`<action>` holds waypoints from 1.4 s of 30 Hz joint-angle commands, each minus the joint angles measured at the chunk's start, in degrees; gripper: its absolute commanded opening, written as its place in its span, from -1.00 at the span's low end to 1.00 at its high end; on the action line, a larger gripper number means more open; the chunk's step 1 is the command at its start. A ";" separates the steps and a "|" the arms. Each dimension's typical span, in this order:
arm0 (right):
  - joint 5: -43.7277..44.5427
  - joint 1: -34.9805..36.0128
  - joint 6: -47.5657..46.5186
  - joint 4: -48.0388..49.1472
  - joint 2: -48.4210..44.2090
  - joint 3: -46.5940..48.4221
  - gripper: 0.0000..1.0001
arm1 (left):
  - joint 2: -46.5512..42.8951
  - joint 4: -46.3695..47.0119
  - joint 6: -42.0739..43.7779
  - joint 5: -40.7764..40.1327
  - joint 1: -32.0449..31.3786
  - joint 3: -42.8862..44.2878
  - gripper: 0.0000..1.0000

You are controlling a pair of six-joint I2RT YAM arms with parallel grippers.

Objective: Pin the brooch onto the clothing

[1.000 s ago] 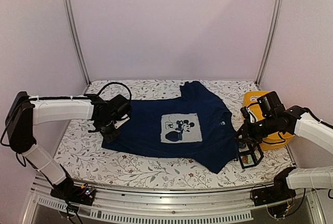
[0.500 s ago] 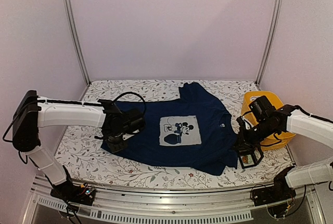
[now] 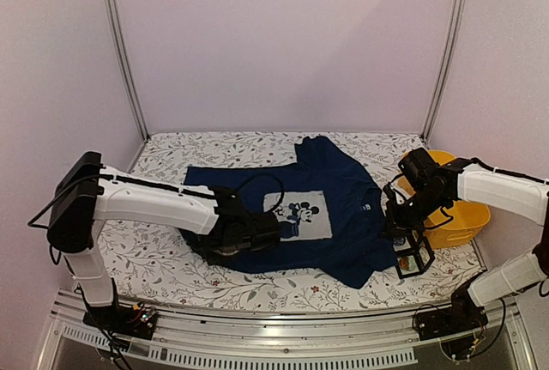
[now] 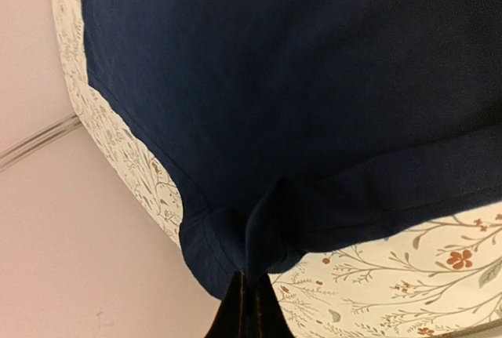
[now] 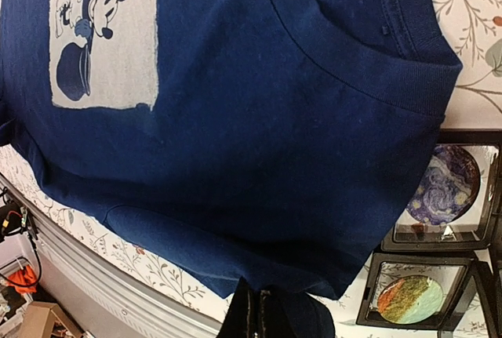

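since both jaws are pinched shut on the navy t-shirt [image 3: 343, 237], the left gripper [image 4: 252, 281] on a bunched hemmed edge and the right gripper [image 5: 252, 297] apparently on a sleeve edge, the shirt lies lengthwise between them, collar rightward. the swirl-painted brooch [image 5: 447, 183] sits in a black case [image 5: 471, 242] just beside that collar, so the right arm is nearer.

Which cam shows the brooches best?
Right wrist: two round brooches in black boxes beside the T-shirt collar, patterns clear. Top external shows only the boxes, small and dark, contents unreadable. Left wrist shows none, just navy fabric.
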 commanded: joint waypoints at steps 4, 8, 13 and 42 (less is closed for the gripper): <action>1.67 0.12 -3.64 -1.23 1.83 2.87 -1.00 | -1.35 0.00 -4.57 -4.43 1.34 10.48 -1.00; 1.12 -0.28 -4.32 -1.06 2.38 2.95 -1.00 | -2.25 -2.31 -11.17 3.32 4.84 12.09 -1.00; 1.45 -1.17 -4.77 -1.03 2.07 2.24 -1.00 | -7.79 -2.72 -23.53 15.57 6.03 2.62 -1.00; 14.28 -0.55 -7.81 -2.37 10.92 13.01 -0.29 | -23.94 -5.47 -34.34 32.49 4.64 -14.64 -0.11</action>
